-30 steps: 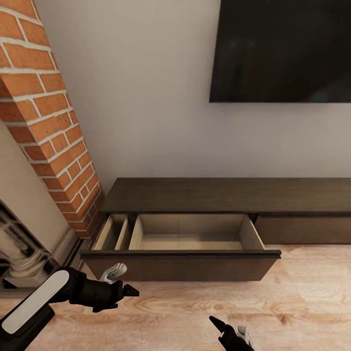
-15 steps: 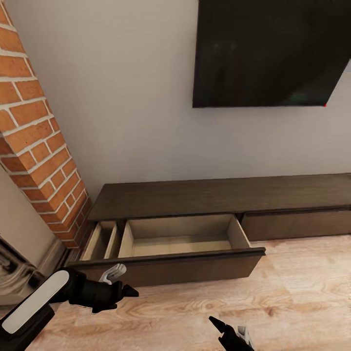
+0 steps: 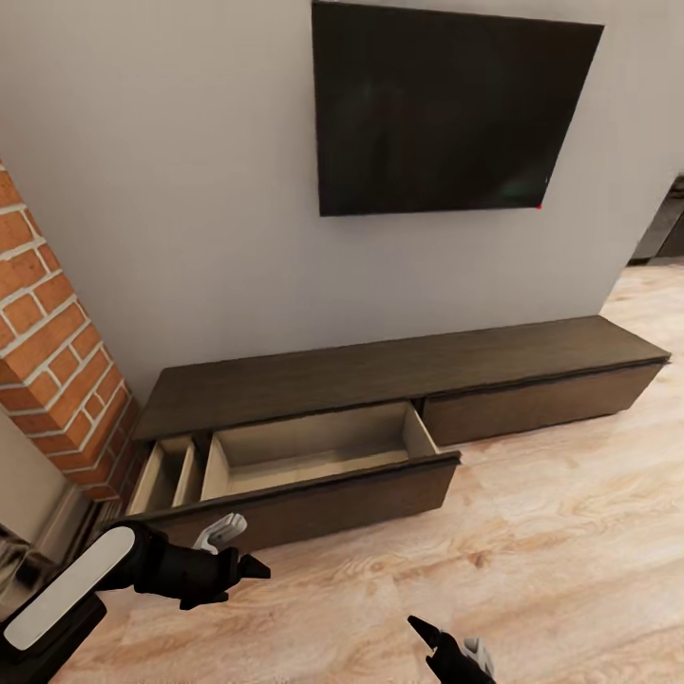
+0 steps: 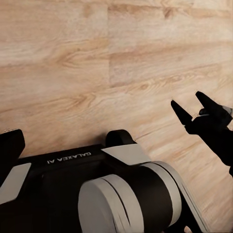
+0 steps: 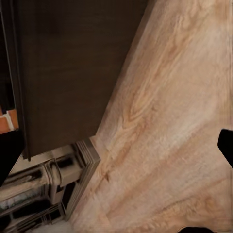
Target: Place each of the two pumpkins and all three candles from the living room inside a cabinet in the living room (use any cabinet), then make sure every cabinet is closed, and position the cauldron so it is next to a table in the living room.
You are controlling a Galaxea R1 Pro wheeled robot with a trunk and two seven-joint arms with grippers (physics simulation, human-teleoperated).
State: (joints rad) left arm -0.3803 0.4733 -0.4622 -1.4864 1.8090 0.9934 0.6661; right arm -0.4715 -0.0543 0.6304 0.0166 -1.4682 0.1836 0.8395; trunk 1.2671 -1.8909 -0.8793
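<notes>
Both claws are held low over the floor (image 3: 570, 532) with nothing carried: the left claw (image 3: 249, 556) cannot be judged apart or together, and the right claw (image 4: 195, 105) stands apart. Left out, the drawer (image 3: 313, 456) could be struck. The cabinet (image 3: 399, 380), long, low and dark brown, sits along the wall under the TV (image 3: 446, 104).

Pale wood-plank floor (image 4: 97, 63) with grain running across the boards. Over it, the robot's dark base (image 4: 97, 194), lettered "GALAXEA AI" upside down, with a rounded white-and-black drum section (image 4: 131, 199) beside the lettering. Off to one side of the base, the right claw (image 4: 194, 104) hangs above the floor, its two pointed dark fingers (image 4: 180, 111) spread apart, holding nothing.
</notes>
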